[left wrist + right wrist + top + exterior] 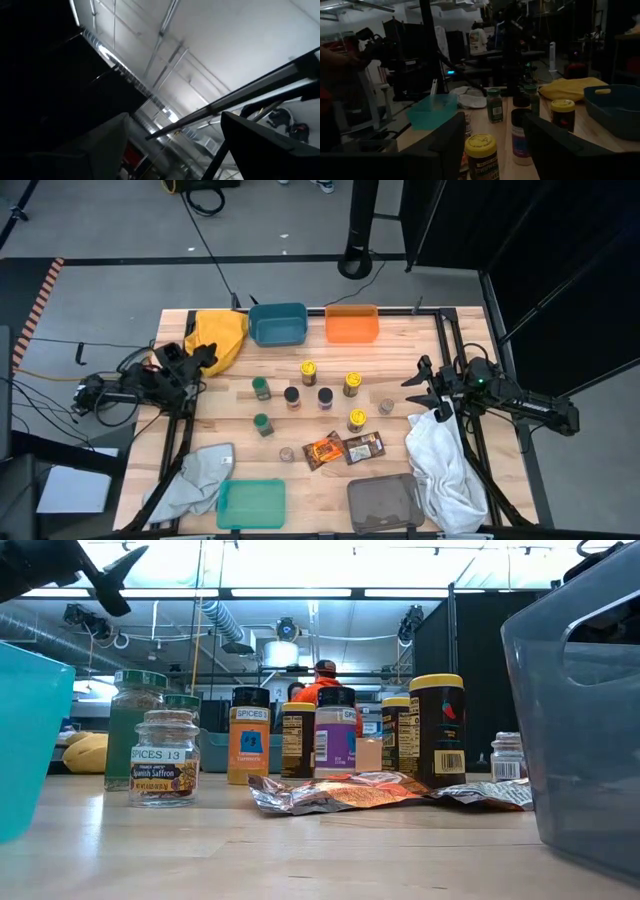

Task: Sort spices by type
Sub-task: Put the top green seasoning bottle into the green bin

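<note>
Spice jars stood grouped mid-table, untouched. Nearest the low camera: clear-lidded saffron jar (163, 759), labelled "SPICES 13" and "Spanish Saffron". Behind it, two green-lidded jars (139, 728), labels unreadable. Farther right: yellow-labelled jar (250, 736) marked "SPICES", word beneath too small to read; yellow-lidded jar (298, 740); purple-labelled jar (335, 734), text illegible. Tall yellow-lidded jar (437, 730) with barcode and red pepper picture, right of centre; small clear jar (508, 756) at far right. In front, touching one another: crumpled orange packet (335, 792) and brown packet (480, 795), lying flat, print unreadable.

From above: orange packet (324, 450) and brown packet (364, 447) side by side near the table's near edge; yellow-lidded jars (352, 384) and dark-lidded jars (292, 396) just beyond them. Blue bin (277, 323) and orange bin (352, 325) along the far edge, yellow cloth (220, 338) left of them; teal bin (251, 503) and grey bin (385, 502) along the near edge; white cloth (440, 460) at right, grey cloth (195, 476) at left.

Left gripper (192, 362) parked at the left table edge beside the yellow cloth, fingers (260, 145) spread wide, nothing between. Right gripper (428, 385) hung at the right edge above the white cloth, fingers (555, 150) apart, empty, facing the jars. Person in orange stood far behind the table (322, 683).
</note>
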Controlling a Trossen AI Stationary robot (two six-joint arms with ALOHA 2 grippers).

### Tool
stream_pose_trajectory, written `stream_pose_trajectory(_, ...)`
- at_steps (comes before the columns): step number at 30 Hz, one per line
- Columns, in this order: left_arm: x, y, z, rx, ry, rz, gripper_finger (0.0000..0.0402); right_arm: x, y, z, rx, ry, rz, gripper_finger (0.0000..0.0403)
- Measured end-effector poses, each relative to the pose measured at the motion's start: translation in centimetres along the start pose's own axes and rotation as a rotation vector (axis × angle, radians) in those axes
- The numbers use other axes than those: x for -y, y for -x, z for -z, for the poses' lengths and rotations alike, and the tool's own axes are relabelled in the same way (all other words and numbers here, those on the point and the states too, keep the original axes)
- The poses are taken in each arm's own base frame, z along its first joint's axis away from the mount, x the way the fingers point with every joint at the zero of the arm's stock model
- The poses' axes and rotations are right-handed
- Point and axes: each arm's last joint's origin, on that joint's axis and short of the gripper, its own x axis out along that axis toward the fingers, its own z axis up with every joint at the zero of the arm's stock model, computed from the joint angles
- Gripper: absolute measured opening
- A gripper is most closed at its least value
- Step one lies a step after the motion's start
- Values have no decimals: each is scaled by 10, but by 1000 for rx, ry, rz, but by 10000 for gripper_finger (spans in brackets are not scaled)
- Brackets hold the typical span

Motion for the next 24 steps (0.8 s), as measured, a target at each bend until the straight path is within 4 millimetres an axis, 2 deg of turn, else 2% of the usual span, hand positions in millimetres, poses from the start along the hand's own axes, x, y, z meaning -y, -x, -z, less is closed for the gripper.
stream_pose_trajectory(5,-4,0,-1,54,-7,-97,321,1,0,-5,51,-4,43,206)
stream_pose_trajectory(8,-6,1,0,85,-2,-163,321,0,0,-9,94,-126,30,206)
stream_pose_trajectory(12,-9,1,2,81,101,-202,321,1,1,-13,147,-261,64,206)
stream_pose_trajectory(18,-11,0,4,71,111,-218,321,-2,2,-22,243,-300,29,206)
stream_pose_trajectory(21,-9,-3,5,68,112,-217,321,-5,6,-33,351,-247,-9,206)
stream_pose_trajectory(24,1,-16,1,31,103,-193,321,-8,13,-50,563,-213,24,206)
